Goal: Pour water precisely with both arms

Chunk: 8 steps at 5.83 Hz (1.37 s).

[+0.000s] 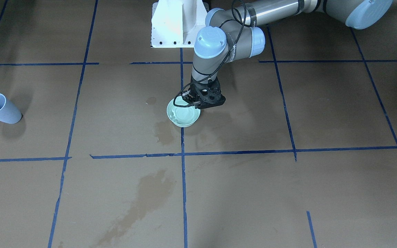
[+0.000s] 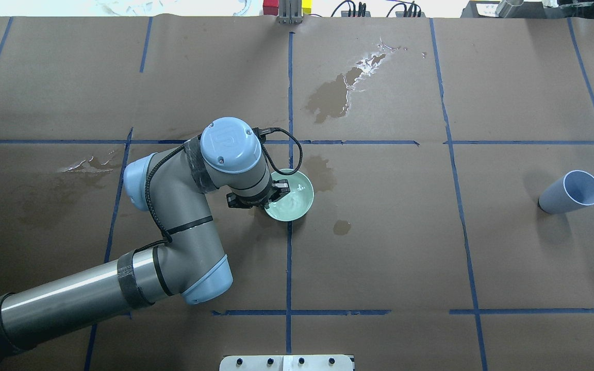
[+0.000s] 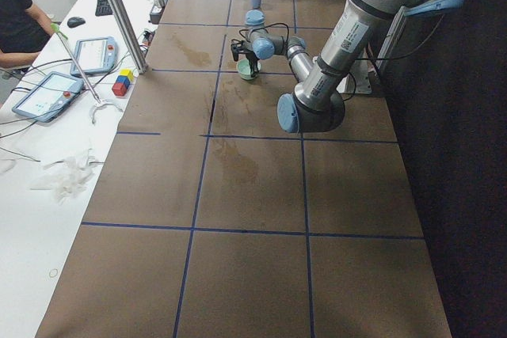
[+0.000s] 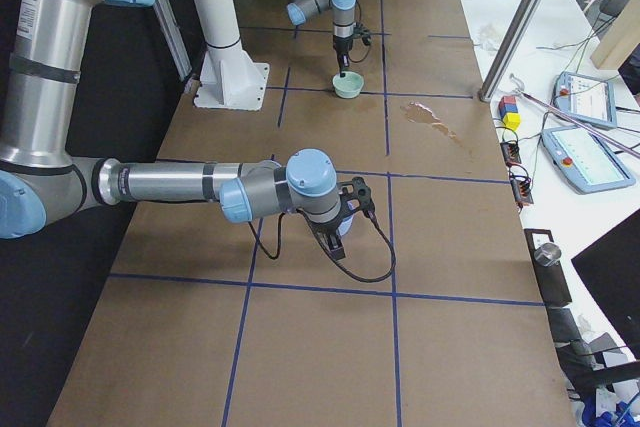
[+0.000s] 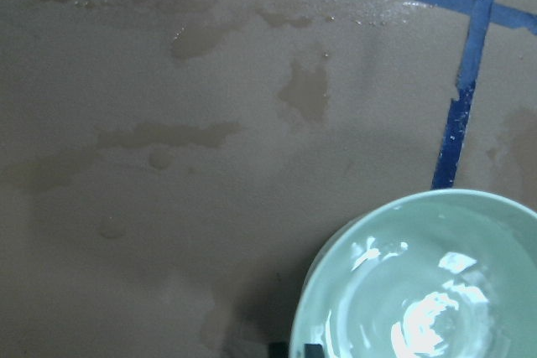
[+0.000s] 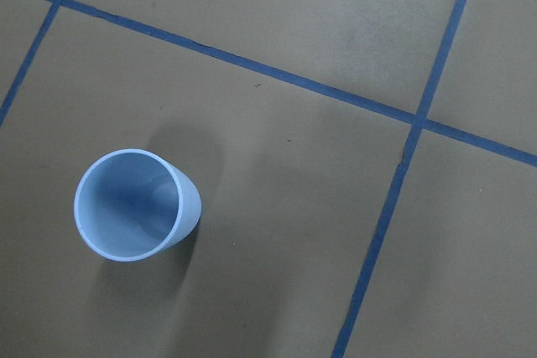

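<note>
Seen from over my shoulders, my left arm (image 2: 173,232) comes in from the left and bends down to the middle of the worktop (image 2: 405,247). There my left gripper (image 2: 258,198) hangs at the left rim of a pale green bowl (image 2: 301,205). My own wrist covers the fingers in that view, and the front-facing camera shows only the black gripper body at the rim. The jaws are closing on the rim.

My left wrist camera adds what those two lack: the water (image 5: 424,324), a glossy sheen with white glints in the bottom of the bowl. The bowl sits on a blue tape line (image 5: 461,115). Two small dark tips at that picture's bottom edge lie right by the rim.

Right of the bowl, the overhead view shows brown wet stains (image 2: 332,97) on the paper, the farthest one with a shiny edge.

At the far right, well apart from the bowl, a light blue cup (image 2: 570,191) stands upright, mouth up. My right wrist camera looks straight down into it.

My right arm (image 4: 170,185) appears only in the exterior right view, stretched low over the worktop with my right gripper (image 4: 335,239) pointing down. I cannot tell from that view whether its jaws are apart or together.
</note>
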{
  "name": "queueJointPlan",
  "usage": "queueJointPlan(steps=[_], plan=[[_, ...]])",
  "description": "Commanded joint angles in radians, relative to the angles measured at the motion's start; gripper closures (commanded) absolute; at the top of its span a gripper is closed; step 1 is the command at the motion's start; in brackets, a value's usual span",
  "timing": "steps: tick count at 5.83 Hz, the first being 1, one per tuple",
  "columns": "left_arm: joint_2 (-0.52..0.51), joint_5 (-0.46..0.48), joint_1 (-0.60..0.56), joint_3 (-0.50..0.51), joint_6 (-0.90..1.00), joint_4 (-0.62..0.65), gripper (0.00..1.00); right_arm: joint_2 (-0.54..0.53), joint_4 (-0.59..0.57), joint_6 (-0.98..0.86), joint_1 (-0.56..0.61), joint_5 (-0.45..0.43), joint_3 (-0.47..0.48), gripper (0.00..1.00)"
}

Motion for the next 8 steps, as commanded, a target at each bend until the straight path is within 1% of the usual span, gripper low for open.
queueJointPlan(steps=[1, 2, 3, 5, 6, 7, 8], plan=[[0.015, 0.000, -0.010, -0.066, -0.003, 0.003, 1.00, -0.001, -0.006, -0.002, 0.003, -0.013, 0.003, 0.00], [0.065, -0.003, -0.022, -0.135, 0.000, 0.003, 1.00, -0.004, -0.006, -0.002, 0.005, -0.007, 0.005, 0.00], [0.138, -0.005, -0.033, -0.213, 0.008, -0.001, 1.00, -0.004, -0.006, -0.002, 0.006, -0.004, 0.005, 0.00], [0.214, -0.011, -0.074, -0.280, 0.073, -0.015, 1.00, -0.004, -0.006, -0.002, 0.011, 0.000, 0.010, 0.00], [0.280, -0.058, -0.099, -0.280, 0.080, -0.102, 1.00, -0.007, -0.006, -0.002, 0.011, 0.000, 0.020, 0.00], [0.350, -0.130, -0.136, -0.280, 0.089, -0.203, 1.00, -0.007, -0.006, -0.002, 0.011, 0.000, 0.022, 0.00], [0.395, -0.169, -0.165, -0.280, 0.118, -0.249, 1.00, -0.007, -0.006, -0.002, 0.009, 0.000, 0.026, 0.00]])
